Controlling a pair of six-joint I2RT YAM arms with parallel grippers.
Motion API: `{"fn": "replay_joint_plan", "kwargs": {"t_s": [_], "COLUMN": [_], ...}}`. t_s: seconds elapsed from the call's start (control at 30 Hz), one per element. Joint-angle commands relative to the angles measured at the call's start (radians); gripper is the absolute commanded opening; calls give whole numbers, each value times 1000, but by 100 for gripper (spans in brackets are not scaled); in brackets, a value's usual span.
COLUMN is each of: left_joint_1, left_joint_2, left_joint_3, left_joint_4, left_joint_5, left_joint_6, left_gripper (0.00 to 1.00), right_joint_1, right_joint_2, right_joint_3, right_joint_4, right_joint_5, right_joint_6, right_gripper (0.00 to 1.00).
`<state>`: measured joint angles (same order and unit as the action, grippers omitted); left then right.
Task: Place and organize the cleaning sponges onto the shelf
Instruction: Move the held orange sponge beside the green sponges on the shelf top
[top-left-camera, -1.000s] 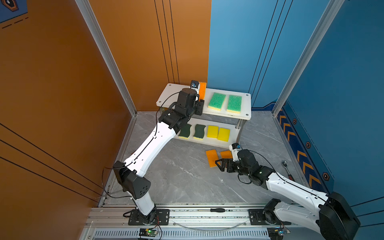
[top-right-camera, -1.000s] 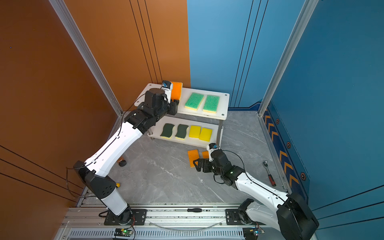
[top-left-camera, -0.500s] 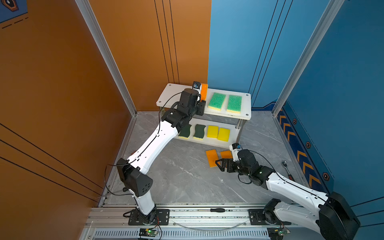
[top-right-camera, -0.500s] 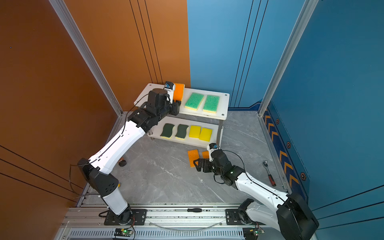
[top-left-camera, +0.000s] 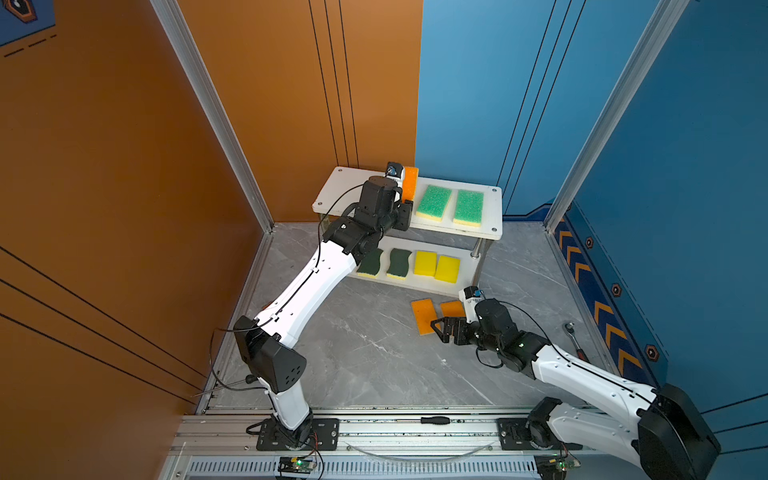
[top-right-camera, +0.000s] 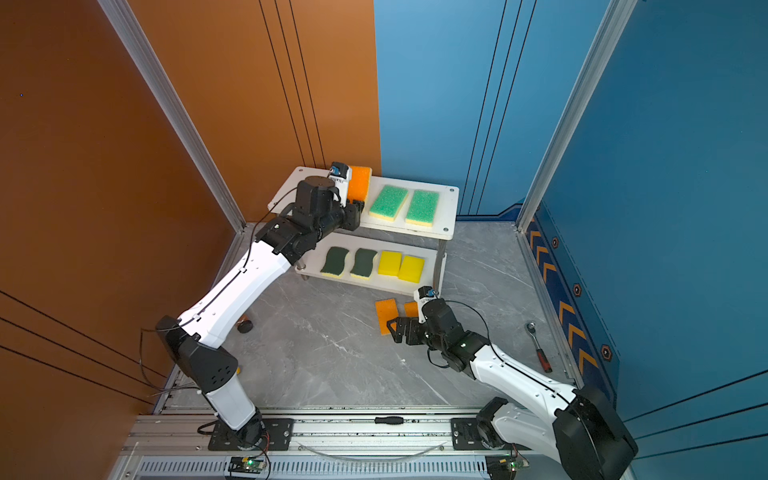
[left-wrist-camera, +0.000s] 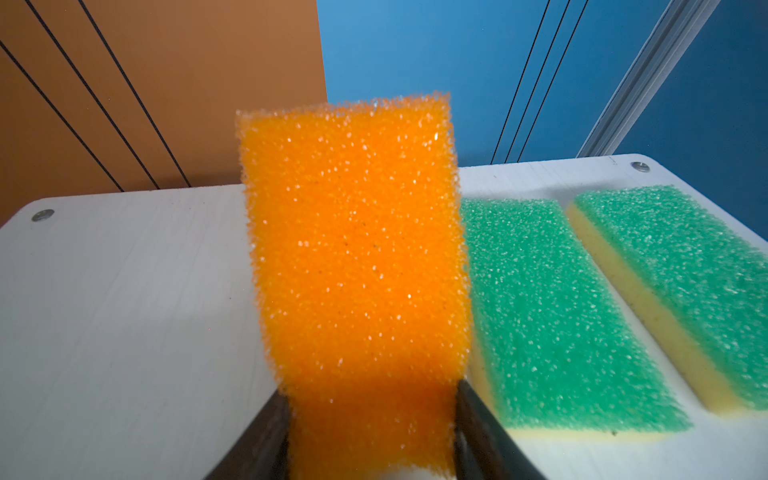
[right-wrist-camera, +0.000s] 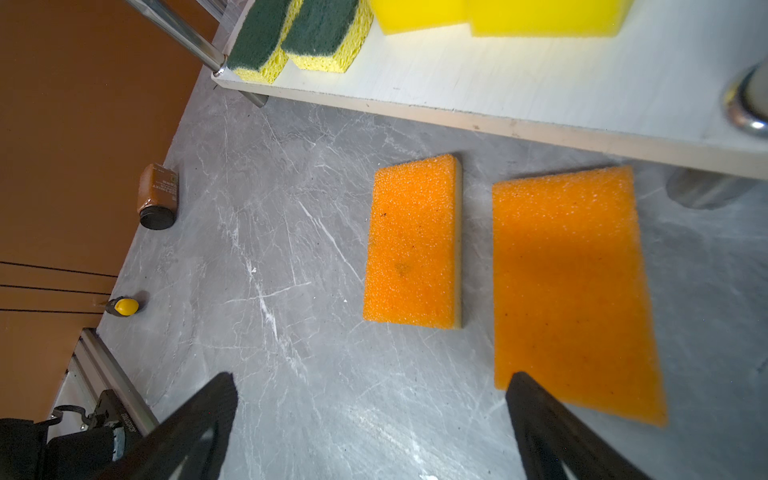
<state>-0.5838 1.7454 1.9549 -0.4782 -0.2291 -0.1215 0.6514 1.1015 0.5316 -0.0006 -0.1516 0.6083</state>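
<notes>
Left fingers (left-wrist-camera: 478, 432) pinch an orange sponge (left-wrist-camera: 353, 249) by its end, over the shelf (left-wrist-camera: 124, 291) top beside the green sponges (left-wrist-camera: 552, 311), likely to continue that row. Right fingers (right-wrist-camera: 199, 428), wide open and empty, hover by two orange sponges (right-wrist-camera: 411, 245) on the floor (right-wrist-camera: 291, 270).

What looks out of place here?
A small brown bottle lies tipped on its side by the orange wall, and a ratchet sits on the floor near the blue wall; both look like stray clutter.

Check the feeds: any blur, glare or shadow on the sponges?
Left wrist view: held orange foam sponge sharp, its gripped end shadowed. Right wrist view: plain yellow foam sponges washed out; shadow crosses the nearer orange floor sponge. Both top views: sharp.
</notes>
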Motion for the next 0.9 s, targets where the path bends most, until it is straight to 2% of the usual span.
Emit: {"fn": "replay_joint_plan", "kwargs": {"t_s": [0.0,0.87], "left_joint_1": [-10,-49], "left_joint_2": [13,55], "left_joint_3": [41,90], "left_joint_4": [14,-8], "left_joint_5": [27,31], "left_joint_6": [-10,-5], "left_gripper": [56,56], "right_joint_1": [-5,-11], "right_joint_2": [-11,-28], "right_joint_3": [-15,-33], "right_joint_4": [-24,-21], "right_joint_5": [19,22], "right_joint_6": [11,15], "right_gripper": [100,100]}}
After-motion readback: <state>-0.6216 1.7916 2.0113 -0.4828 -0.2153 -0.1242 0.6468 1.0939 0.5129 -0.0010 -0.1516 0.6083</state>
